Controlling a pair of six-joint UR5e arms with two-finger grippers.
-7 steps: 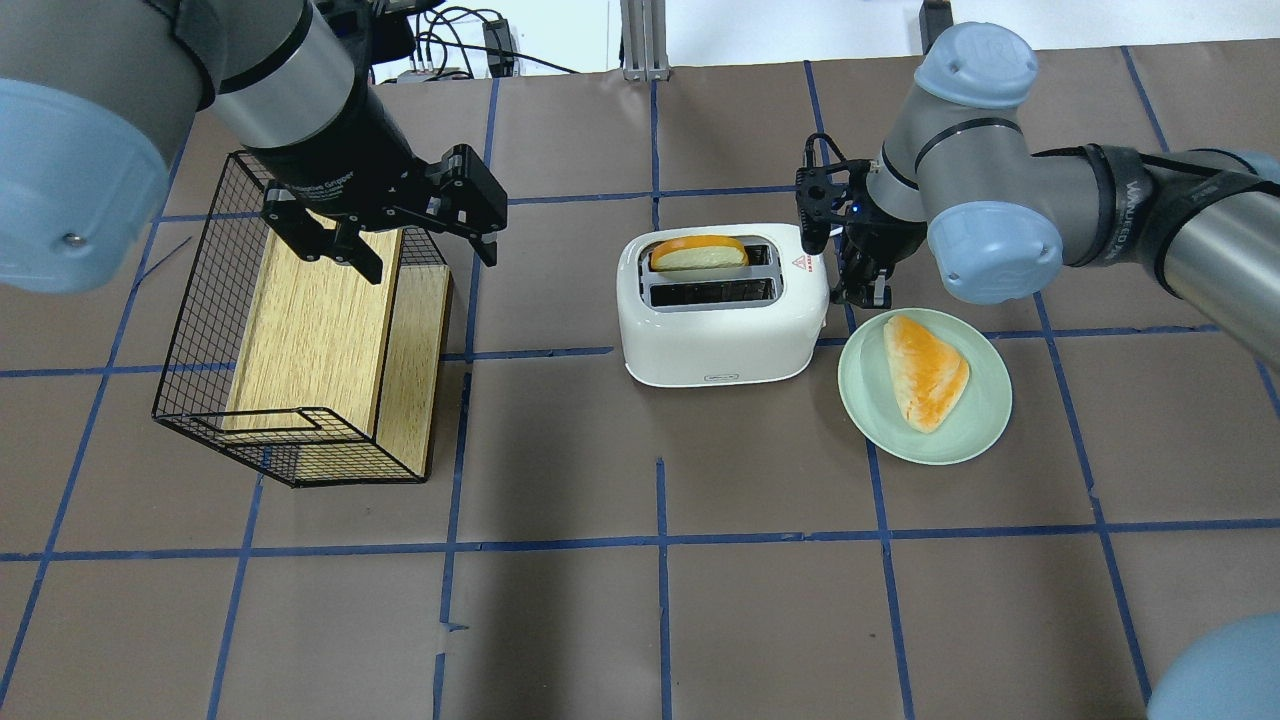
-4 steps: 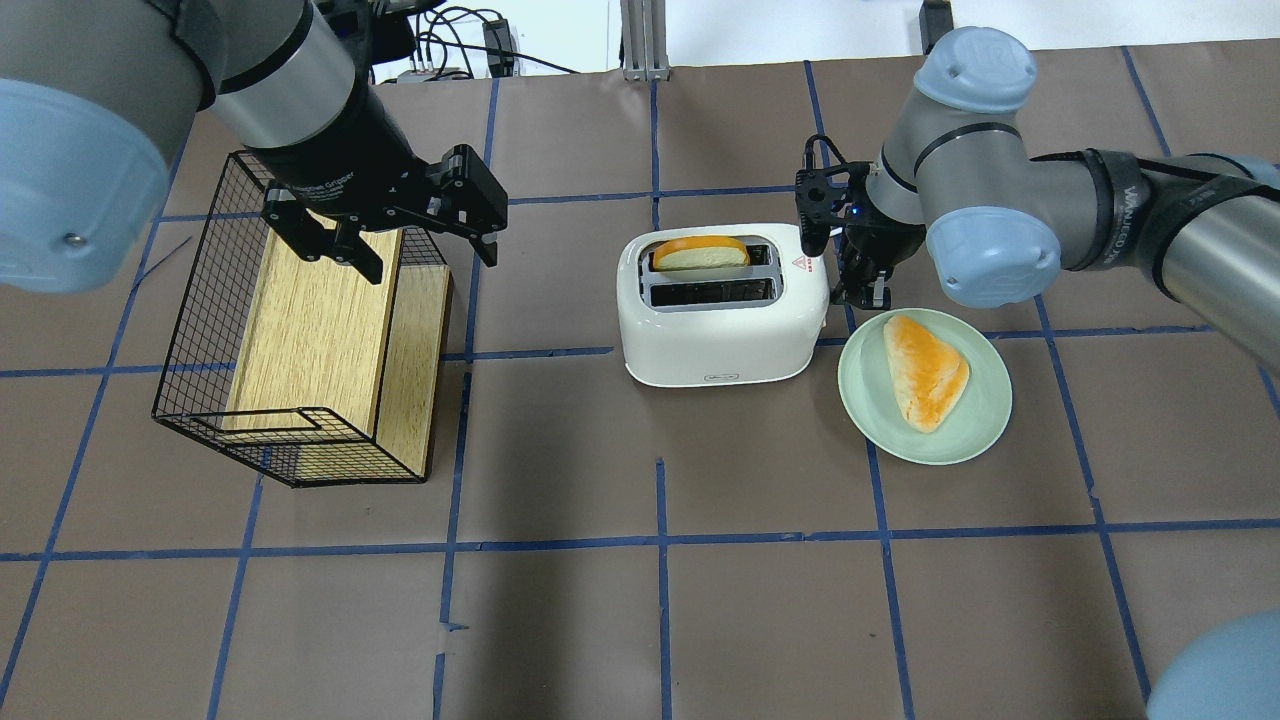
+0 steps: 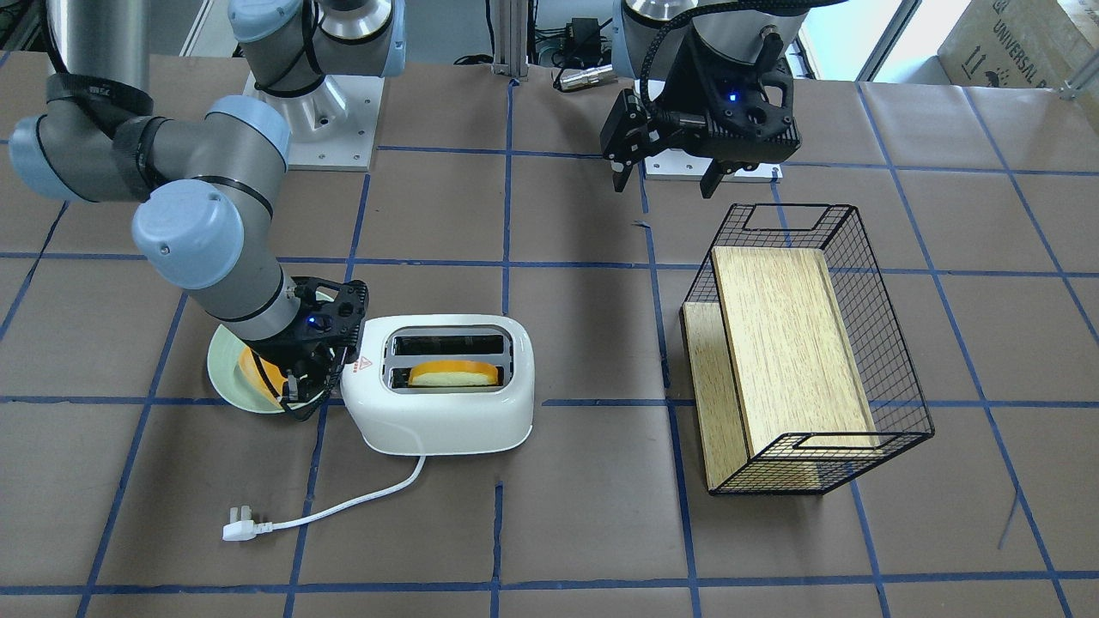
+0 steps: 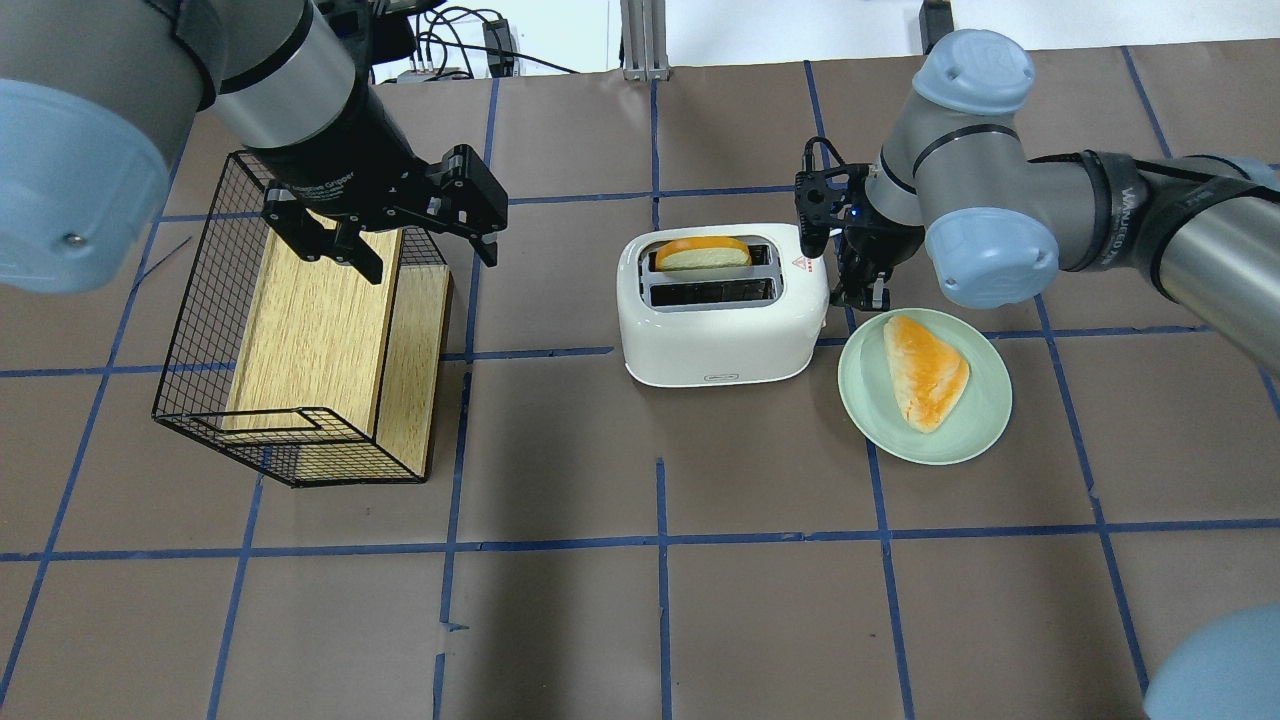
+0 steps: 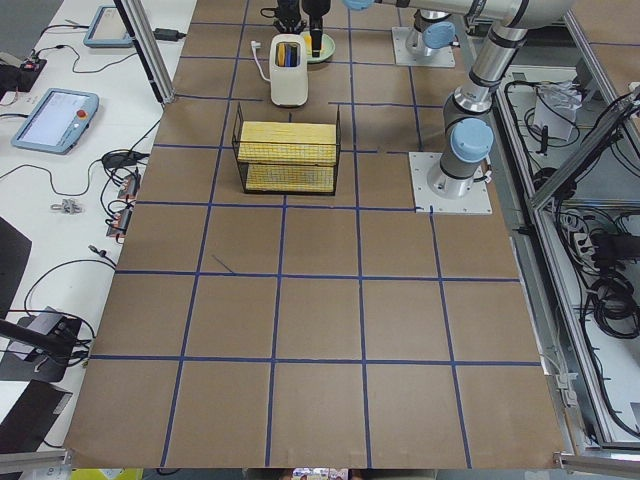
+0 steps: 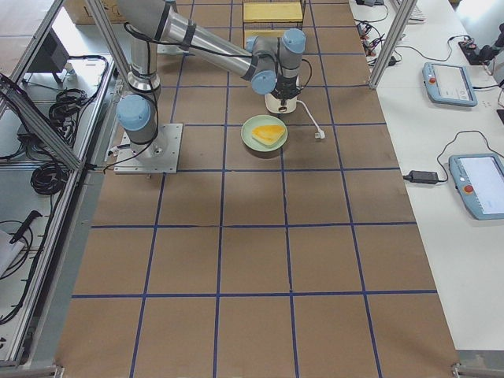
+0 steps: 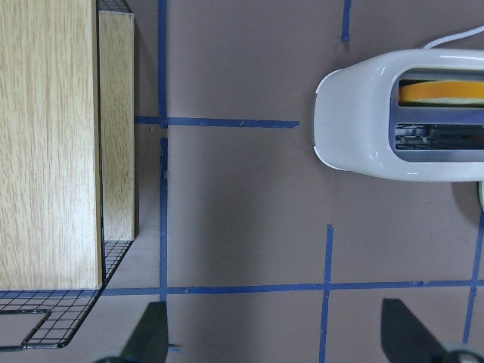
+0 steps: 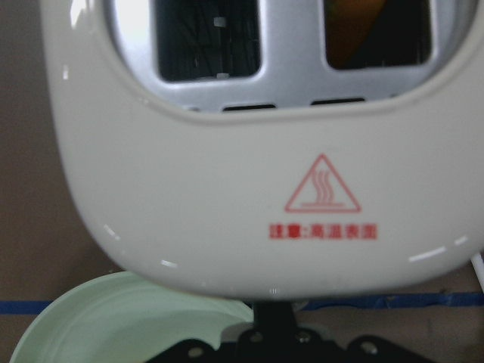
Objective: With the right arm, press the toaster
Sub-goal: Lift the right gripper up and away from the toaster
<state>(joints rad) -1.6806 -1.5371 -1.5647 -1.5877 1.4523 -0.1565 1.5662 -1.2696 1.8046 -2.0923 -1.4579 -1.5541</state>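
The white two-slot toaster (image 4: 720, 320) stands mid-table, with a red warning triangle on its top (image 8: 321, 185). It also shows in the front view (image 3: 438, 416). An orange-crusted bread slice (image 4: 700, 252) sits in its far slot. My right gripper (image 4: 865, 292) hangs low against the toaster's right end, between the toaster and the plate. Its fingers look pressed together and hold nothing. The front view shows the right gripper (image 3: 300, 396) there too. My left gripper (image 4: 425, 255) is open and empty above the bare table beside the wire basket. The toaster's knob is hidden.
A pale green plate (image 4: 975, 430) with a bread wedge (image 4: 925, 370) lies right beside the toaster and the right gripper. A black wire basket (image 4: 200, 300) holding a wooden block (image 4: 300, 330) stands at the left. The toaster's white cord and plug (image 3: 236, 532) trail on the far side.
The right arm's wrist and elbow have shifted very slightly; its gripper stays at the toaster's end. The left arm, toaster and bread have not moved.
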